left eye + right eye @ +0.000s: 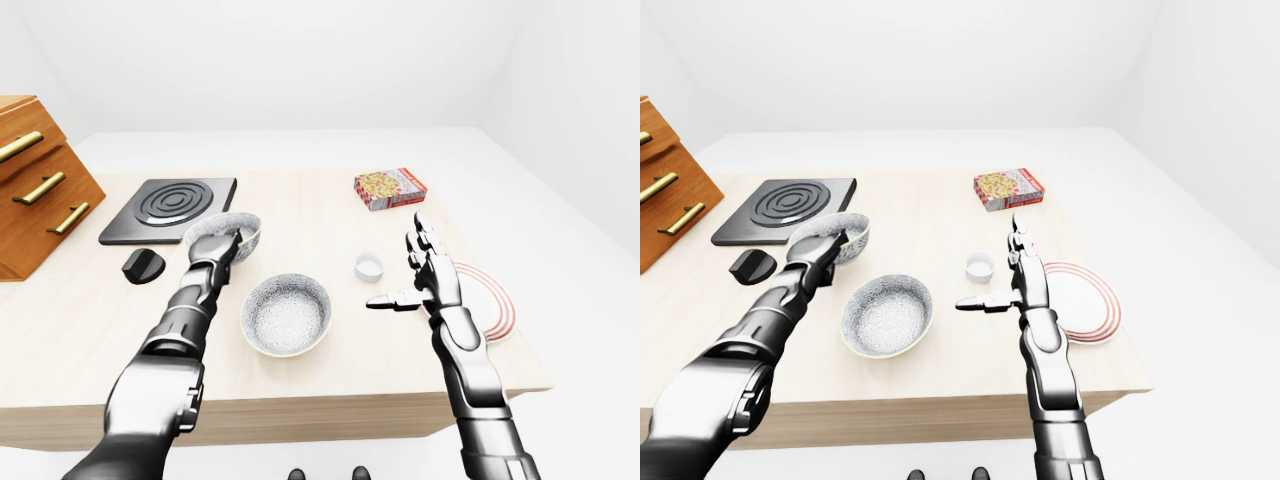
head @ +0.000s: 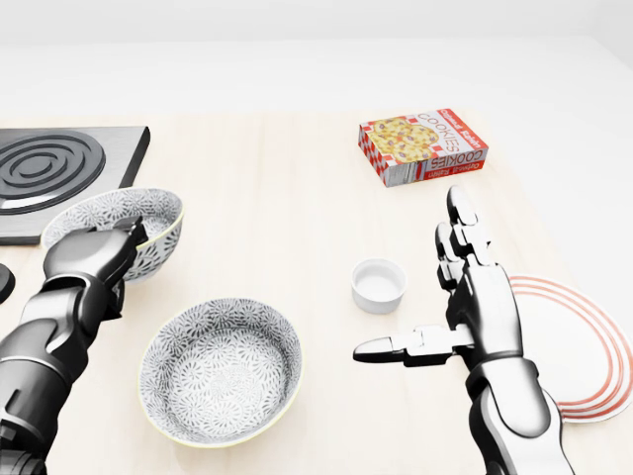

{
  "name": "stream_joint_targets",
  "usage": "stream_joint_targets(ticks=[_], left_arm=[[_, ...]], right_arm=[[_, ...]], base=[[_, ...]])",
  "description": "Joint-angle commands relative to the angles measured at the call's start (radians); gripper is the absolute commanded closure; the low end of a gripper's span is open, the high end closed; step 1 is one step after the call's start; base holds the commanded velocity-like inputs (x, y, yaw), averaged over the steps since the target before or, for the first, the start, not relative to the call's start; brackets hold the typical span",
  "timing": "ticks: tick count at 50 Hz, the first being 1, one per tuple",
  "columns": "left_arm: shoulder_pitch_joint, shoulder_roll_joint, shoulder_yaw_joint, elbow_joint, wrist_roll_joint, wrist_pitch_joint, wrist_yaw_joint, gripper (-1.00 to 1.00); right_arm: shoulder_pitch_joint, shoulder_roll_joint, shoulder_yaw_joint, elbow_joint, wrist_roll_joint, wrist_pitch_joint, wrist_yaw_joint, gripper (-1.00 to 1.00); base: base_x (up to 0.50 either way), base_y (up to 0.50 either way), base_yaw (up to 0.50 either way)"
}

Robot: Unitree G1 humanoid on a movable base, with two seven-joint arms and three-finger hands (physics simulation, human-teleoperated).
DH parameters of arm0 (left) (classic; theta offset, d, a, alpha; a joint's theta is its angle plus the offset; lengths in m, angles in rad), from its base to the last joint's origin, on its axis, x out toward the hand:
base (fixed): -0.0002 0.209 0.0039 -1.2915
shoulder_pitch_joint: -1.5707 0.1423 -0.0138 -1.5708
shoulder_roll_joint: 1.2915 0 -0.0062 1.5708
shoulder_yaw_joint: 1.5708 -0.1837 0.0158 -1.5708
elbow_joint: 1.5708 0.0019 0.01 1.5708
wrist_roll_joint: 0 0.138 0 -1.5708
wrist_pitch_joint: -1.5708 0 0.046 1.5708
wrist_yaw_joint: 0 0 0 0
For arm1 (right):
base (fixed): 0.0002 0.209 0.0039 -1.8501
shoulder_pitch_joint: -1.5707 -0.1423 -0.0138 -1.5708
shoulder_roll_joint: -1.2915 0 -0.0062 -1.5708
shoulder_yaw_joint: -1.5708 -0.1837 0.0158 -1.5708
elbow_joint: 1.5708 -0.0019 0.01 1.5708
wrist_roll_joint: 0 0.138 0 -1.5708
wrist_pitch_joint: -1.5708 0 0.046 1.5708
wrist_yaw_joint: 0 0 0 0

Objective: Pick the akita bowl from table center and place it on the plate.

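Pale wood bench (image 2: 297, 198) carries everything. Two patterned grey-white bowls in view: near bowl (image 2: 221, 370) sits around bench centre, low in the head view, upright, nothing touching it; far bowl (image 2: 117, 230) sits up-left of it, just below the black hob plate (image 2: 59, 176). Can't tell from the renders which of the two is the akita bowl, same pattern on both. Left hand (image 2: 91, 255) is at the far bowl: fingers (image 2: 129, 240) curled narrow over its near rim, looks like a rim grip, but the thumb side is hidden so I can't confirm a full clamp. That bowl looks slightly tilted away from the hand; can't tell if it's lifted off the bench. Right hand (image 2: 465, 297) hovers over the right part of the bench, fingers stretched out close together, thumb sticking out to the left, holding nothing. It partly overlaps the plate (image 2: 584, 346), white with red rings, which lies flat near the right bench edge with nothing on it. Small white cup (image 2: 379, 285) stands between the near bowl and the right hand, just beyond the thumb tip, not touching. Cookie box (image 2: 422, 145) lies flat near the top of the head view, well apart from both hands. In the left-eye view: black knob-like piece (image 1: 144, 266) just below the hob plate, wooden drawer unit (image 1: 35, 180) with brass handles at the left bench edge.
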Motion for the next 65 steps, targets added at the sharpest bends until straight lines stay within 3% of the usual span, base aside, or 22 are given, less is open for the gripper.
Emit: stream_joint_targets(ticks=[1, 10, 18, 21, 28, 35, 41, 51, 58, 65], left_arm=[[-0.021, 0.012, 0.004, -0.21, 0.017, -0.007, -0.124, 1.0], [0.088, 0.016, 0.048, -0.529, 0.035, -0.008, -0.323, 1.0], [0.158, -0.012, 0.066, -0.681, 0.05, -0.004, -0.408, 1.0], [0.18, -0.023, 0.068, -0.729, 0.05, -0.006, -0.437, 1.0], [0.226, -0.046, 0.069, -0.838, 0.054, -0.014, -0.494, 1.0], [0.271, -0.069, 0.067, -0.951, 0.068, -0.025, -0.556, 1.0], [0.282, -0.082, 0.067, -0.996, 0.079, -0.039, -0.583, 1.0], [0.288, -0.099, 0.061, -1.042, 0.075, -0.069, -0.619, 1.0], [0.373, -0.148, 0.039, -1.225, 0.095, -0.065, -0.708, 1.0], [0.419, -0.178, 0.027, -1.302, 0.11, -0.073, -0.747, 1.0]], right_arm=[[0.015, 0.001, 0.0, -0.012, -0.001, 0.0, 0.004, -1.0], [0.0, 0.007, 0.009, 0.0, -0.009, 0.0, -0.002, -1.0], [-0.008, -0.008, 0.027, -0.039, -0.056, 0.0, 0.028, -1.0], [-0.032, -0.032, 0.028, -0.091, -0.092, 0.0, 0.071, -1.0], [-0.268, -0.114, 0.042, -0.055, -0.265, 0.0, 0.263, -1.0], [-0.372, -0.118, 0.067, 0.011, -0.407, 0.0, 0.444, -1.0], [-0.457, -0.103, 0.068, 0.116, -0.486, 0.0, 0.511, -1.0], [-0.563, -0.081, 0.069, 0.284, -0.527, 0.0, 0.514, -1.0], [-0.605, -0.07, 0.074, 0.359, -0.536, 0.0, 0.504, -1.0], [-0.629, -0.065, 0.077, 0.409, -0.538, 0.0, 0.495, -1.0]], base=[[0.0, 0.0, 0.0], [0.0, 0.0, 0.0], [0.0, 0.0, 0.0], [0.0, 0.0, 0.0], [0.0, 0.0, 0.0], [0.0, 0.0, 0.0], [0.0, 0.0, 0.0], [0.0, 0.0, 0.0], [0.0, 0.0, 0.0], [0.0, 0.0, 0.0]])
